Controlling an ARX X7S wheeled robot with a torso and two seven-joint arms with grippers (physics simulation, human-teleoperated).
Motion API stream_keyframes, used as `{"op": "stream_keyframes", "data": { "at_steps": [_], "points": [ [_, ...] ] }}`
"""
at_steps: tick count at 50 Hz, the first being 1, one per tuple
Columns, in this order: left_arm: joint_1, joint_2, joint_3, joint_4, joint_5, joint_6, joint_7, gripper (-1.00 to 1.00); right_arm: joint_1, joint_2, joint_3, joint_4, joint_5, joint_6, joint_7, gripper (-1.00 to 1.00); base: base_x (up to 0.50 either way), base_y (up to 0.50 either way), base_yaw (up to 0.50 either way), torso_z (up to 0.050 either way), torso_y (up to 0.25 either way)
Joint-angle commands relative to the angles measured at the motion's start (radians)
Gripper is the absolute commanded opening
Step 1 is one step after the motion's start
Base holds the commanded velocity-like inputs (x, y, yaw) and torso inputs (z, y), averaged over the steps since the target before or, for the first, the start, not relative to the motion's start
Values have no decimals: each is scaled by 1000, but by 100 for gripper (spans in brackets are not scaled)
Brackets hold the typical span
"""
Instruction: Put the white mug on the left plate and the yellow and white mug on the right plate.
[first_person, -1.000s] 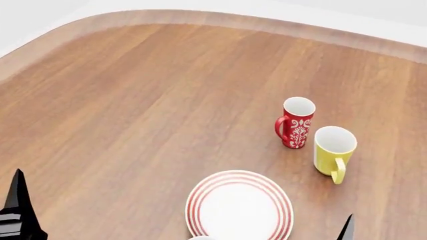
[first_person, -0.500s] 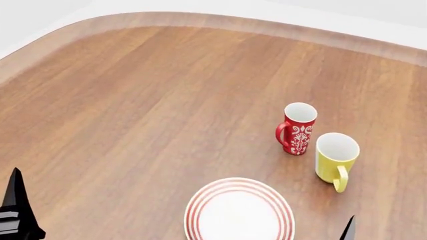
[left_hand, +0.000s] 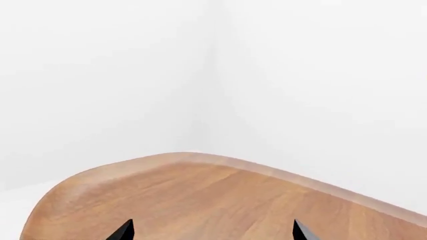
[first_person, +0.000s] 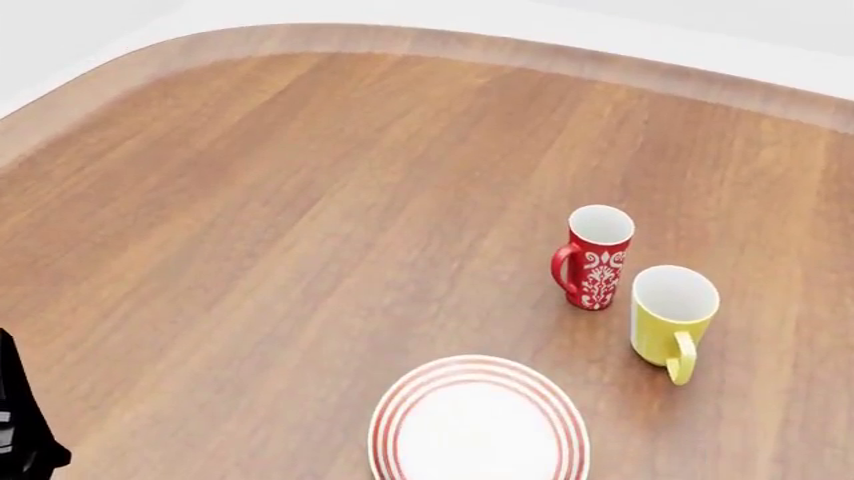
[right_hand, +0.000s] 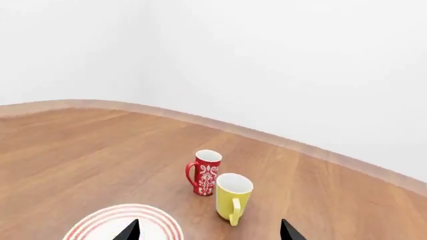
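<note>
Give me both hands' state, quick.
Left hand: open, empty.
Right hand: open, empty, short of the yellow mug.

A bare simulated room: plain white walls meeting behind a rounded wooden table holding tableware.

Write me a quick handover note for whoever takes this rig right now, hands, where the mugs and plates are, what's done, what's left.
Left hand: open, empty, over bare table.
Right hand: open, empty, facing the mugs.
Yellow and white mug: upright on the table, right of the one visible plate, beside the red patterned mug.
That plate is empty. Its partner and the white mug are out of view, so I can't tell which plate this is.
Done: nothing seen placed.
Left: find the white mug, set it on the left plate; yellow and white mug on the right plate.
</note>
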Motion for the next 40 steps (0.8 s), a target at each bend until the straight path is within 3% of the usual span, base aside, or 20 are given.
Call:
{"op": "stream_keyframes", "data": {
  "at_steps": [1, 5, 26, 40],
  "points": [
    [-5, -8, -14, 5, -27, -9, -10, 100, -126, 85, 18, -54, 36, -7, -128, 100, 0, 0, 0, 0, 0],
    [-1, -14, -27, 22, -53, -24, -13, 100, -188, 91, -25, -52, -58, -100, -198, 100, 0, 0, 0, 0, 0],
    [7, -20, -30, 35, -64, -23, -31, 100, -206, 44, -81, -31, -209, -43, -416, 100, 0, 0, 0, 0, 0],
    [14, -27, -35, 44, -76, -22, -39, 100, -55, 101, -96, 20, -110, 75, -478, 100, 0, 0, 0, 0, 0]
  ]
}}
